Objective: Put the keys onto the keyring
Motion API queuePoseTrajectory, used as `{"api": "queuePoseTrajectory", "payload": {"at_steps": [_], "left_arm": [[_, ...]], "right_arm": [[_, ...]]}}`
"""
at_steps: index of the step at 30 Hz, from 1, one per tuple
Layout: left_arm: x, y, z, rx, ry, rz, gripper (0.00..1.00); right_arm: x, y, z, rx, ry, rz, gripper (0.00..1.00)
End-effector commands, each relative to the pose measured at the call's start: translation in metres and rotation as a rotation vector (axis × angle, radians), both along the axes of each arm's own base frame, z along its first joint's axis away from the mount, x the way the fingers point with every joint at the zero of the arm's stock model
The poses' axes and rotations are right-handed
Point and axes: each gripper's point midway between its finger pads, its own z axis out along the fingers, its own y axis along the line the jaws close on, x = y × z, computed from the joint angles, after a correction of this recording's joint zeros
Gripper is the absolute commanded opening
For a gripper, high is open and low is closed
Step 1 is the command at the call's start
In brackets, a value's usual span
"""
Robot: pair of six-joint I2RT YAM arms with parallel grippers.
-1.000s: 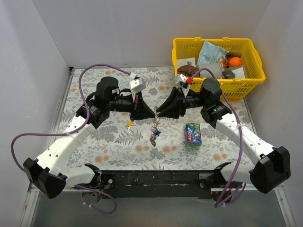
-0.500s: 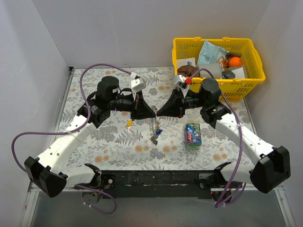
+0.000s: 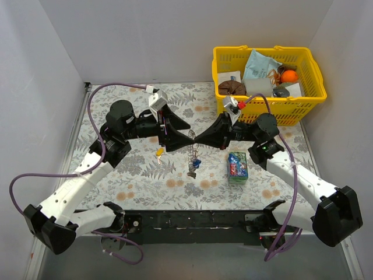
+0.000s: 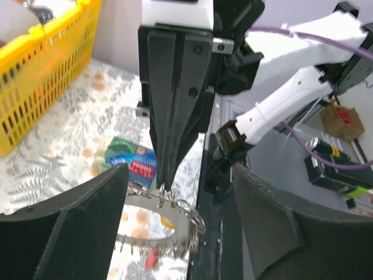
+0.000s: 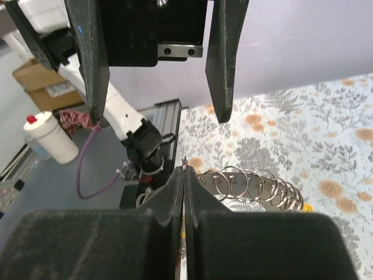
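The keyring [image 3: 192,157], a silver loop strung with small rings, hangs over the middle of the table from my right gripper [image 3: 197,140]. That gripper is shut on the loop's top edge, a sliver of metal showing above its closed tips [image 5: 185,170]. The loop [image 5: 256,186] curves away toward the front of them. A blue key [image 3: 197,163] and a darker one hang on the loop, and a red key [image 4: 151,260] shows below it. A yellow key [image 3: 159,153] lies on the table left of the ring. My left gripper [image 3: 185,135] faces the right one, open, its fingers either side of the loop [image 4: 169,227] without touching it.
A blue-green snack packet [image 3: 237,165] lies right of the ring. A yellow basket [image 3: 317,87] with assorted items stands at the back right. White walls close in the sides and the back. Both arms meet tip to tip over the table's centre.
My left gripper has opened and let go of the keyring, and it has risen slightly. My right gripper closed on the ring.
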Motion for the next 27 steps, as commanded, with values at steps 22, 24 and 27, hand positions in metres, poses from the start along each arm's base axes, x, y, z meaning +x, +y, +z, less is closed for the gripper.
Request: {"api": "queuePoseTrajectory", "payload": {"at_steps": [22,24,27], "left_arm": [[-0.007,-0.005,0.049,-0.229,-0.021,-0.122,0.45],[-0.006,-0.006,0.049,-0.228,-0.018,-0.122,0.42],[-0.005,-0.007,0.053,-0.233,-0.028,-0.126,0.41]], "right_arm": [[-0.023,-0.03,0.107,0.432,-0.155,-0.086,0.01],[-0.023,-0.03,0.108,0.437,-0.156,-0.085,0.01],[-0.022,-0.029,0.107,0.437,-0.15,-0.08,0.01]]}}
